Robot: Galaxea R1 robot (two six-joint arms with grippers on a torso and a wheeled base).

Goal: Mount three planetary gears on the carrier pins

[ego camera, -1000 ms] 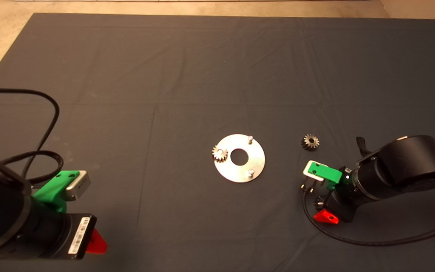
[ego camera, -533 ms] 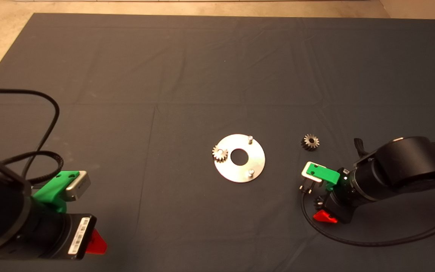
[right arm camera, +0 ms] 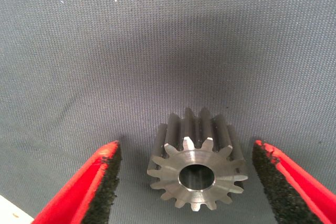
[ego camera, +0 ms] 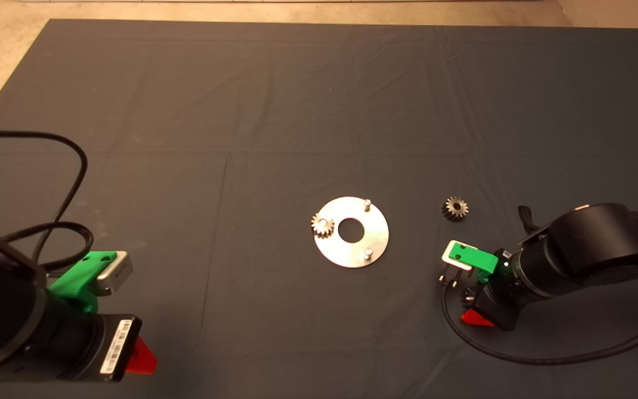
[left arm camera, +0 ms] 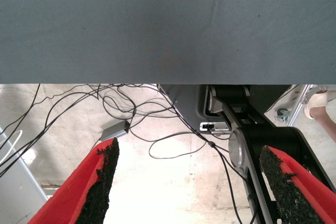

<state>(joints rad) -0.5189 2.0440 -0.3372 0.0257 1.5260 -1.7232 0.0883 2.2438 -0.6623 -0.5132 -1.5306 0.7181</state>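
Note:
The round silver disc (ego camera: 374,235) lies mid-mat with a large centre hole. One planetary gear (ego camera: 323,226) sits on its left carrier pin. The far pin (ego camera: 367,203) and the near pin (ego camera: 368,253) stand bare. A second gear (ego camera: 454,209) lies loose on the mat to the disc's right. My right gripper (ego camera: 471,307) is low over a third gear (ego camera: 467,298). In the right wrist view this gear (right arm camera: 197,161) lies on the mat between the open fingers (right arm camera: 102,182), untouched by either pad. My left gripper (ego camera: 142,354) waits open at the lower left.
A black cable (ego camera: 518,354) loops on the mat under the right arm. Another cable (ego camera: 70,166) arcs over the left arm. The left wrist view shows the mat's edge (left arm camera: 168,80) and floor cables (left arm camera: 157,129) beyond it.
The right gripper has sunk a little lower around the gear by the mat's right side. The left arm, the disc and the other gears have not moved.

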